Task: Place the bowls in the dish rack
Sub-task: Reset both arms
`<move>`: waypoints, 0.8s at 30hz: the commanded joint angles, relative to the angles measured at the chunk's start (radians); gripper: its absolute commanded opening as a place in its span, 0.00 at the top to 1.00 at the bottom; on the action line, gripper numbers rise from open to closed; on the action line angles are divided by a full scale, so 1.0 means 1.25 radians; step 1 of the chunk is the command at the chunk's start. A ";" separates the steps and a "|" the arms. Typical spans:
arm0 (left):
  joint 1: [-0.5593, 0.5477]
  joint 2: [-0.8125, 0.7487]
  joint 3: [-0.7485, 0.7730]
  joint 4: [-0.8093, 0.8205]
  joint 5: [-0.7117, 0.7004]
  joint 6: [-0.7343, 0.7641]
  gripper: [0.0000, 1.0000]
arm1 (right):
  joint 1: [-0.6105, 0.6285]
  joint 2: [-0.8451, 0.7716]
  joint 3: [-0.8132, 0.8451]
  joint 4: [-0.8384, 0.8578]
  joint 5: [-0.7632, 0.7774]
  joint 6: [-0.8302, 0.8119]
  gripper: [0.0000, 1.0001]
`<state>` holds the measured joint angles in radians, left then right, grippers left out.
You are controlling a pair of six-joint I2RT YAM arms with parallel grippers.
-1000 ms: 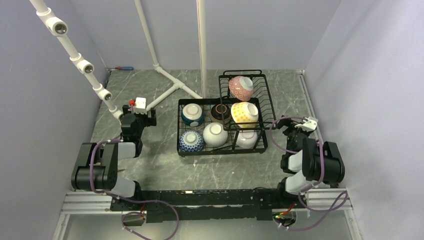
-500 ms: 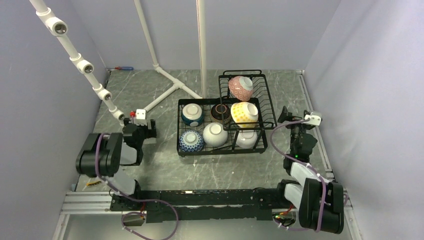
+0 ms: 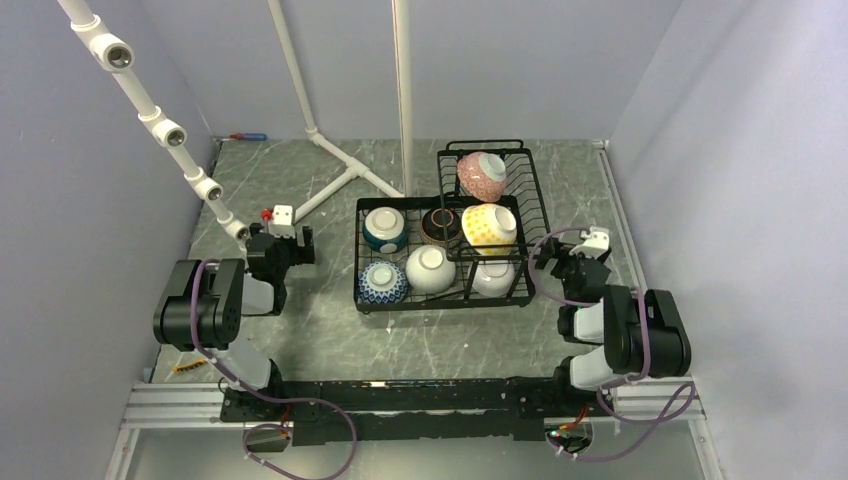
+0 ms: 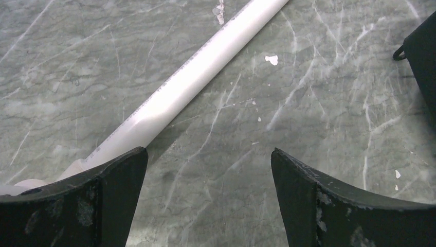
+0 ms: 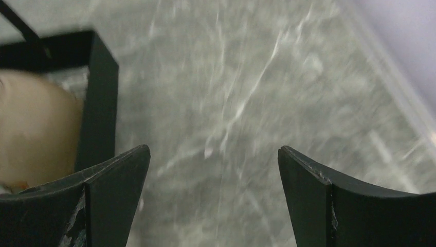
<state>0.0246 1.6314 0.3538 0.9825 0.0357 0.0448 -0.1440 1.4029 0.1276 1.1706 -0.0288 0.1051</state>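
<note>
7 upturned bowls (image 3: 431, 268) fill the black wire 2-tier dish rack (image 3: 358, 255).

Base rail (image 3: 420, 398): silver aluminium extrusion carrying a long black plate.
Left arm (image 3: 205, 318): at the base rail's left end; fat black cylindrical joint housings with pale grey links between them.
Right arm (image 3: 635, 335): at the base rail's right end; same black-and-grey build.
Cables (image 3: 193, 322): purple, looped along both arms and trailing below the base rail.
Wrist blocks: small white boxes; the left one (image 3: 283, 213) has a red spot beside it, the right one (image 3: 597, 238) is plain.
Left gripper (image 4: 208, 154): two matte black fingers (image 4: 77, 206) with curved inner edges and pale scuffs.
Right gripper (image 5: 213, 149): same black fingers, grey wear at the edges.
</note>
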 commanded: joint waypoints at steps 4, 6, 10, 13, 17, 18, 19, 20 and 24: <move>0.017 -0.006 0.018 -0.007 -0.025 -0.016 0.05 | 0.065 0.049 0.111 -0.091 0.058 -0.050 0.00; 0.018 -0.002 0.018 0.002 -0.027 -0.021 0.05 | 0.073 0.056 0.097 -0.042 0.069 -0.055 0.00; 0.017 -0.003 0.030 -0.023 -0.058 -0.032 0.05 | 0.073 0.055 0.098 -0.051 0.056 -0.060 0.00; 0.017 -0.002 0.031 -0.024 -0.059 -0.031 0.05 | 0.073 0.058 0.098 -0.045 0.046 -0.063 0.00; 0.018 -0.003 0.032 -0.026 -0.057 -0.031 0.05 | 0.073 0.059 0.107 -0.063 0.050 -0.061 0.00; 0.018 -0.003 0.032 -0.028 -0.057 -0.032 0.05 | 0.073 0.059 0.110 -0.073 0.051 -0.061 0.00; 0.018 -0.002 0.032 -0.028 -0.056 -0.030 0.05 | 0.073 0.059 0.108 -0.067 0.053 -0.062 0.00; 0.020 -0.002 0.032 -0.027 -0.056 -0.032 0.05 | 0.073 0.058 0.108 -0.065 0.052 -0.062 0.00; 0.021 -0.003 0.032 -0.028 -0.056 -0.032 0.05 | 0.073 0.060 0.111 -0.070 0.052 -0.061 0.00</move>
<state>0.0277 1.6314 0.3725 0.9173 0.0242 0.0368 -0.0536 1.4731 0.2413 1.0592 0.0257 0.0380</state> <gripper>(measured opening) 0.947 0.994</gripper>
